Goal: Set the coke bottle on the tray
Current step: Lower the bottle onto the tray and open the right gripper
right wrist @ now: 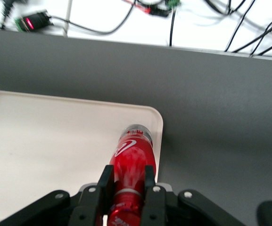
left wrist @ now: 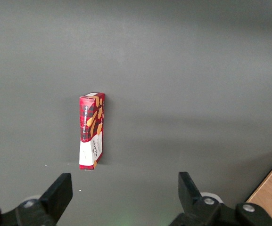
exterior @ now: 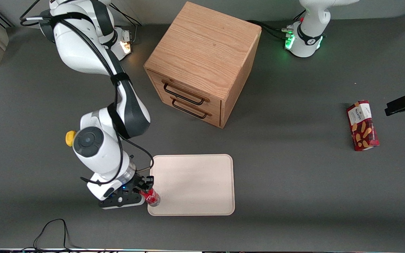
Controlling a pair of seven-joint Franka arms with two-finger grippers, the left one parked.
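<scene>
Coke bottle [exterior: 151, 196] is what we see pinched between the jaws of the gripper [exterior: 142, 188], held near its cap end. It hangs tilted over the tray [exterior: 195, 182], at the corner nearest the front camera on the working arm's end. We see the drawer cabinet [exterior: 202, 63] farther from the camera, and a snack box [exterior: 362, 125] lying toward the parked arm's end

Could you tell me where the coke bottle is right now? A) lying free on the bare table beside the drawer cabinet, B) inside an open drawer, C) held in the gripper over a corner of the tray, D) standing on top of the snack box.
C: the gripper is shut on the coke bottle, whose base hangs over the tray near its corner.
</scene>
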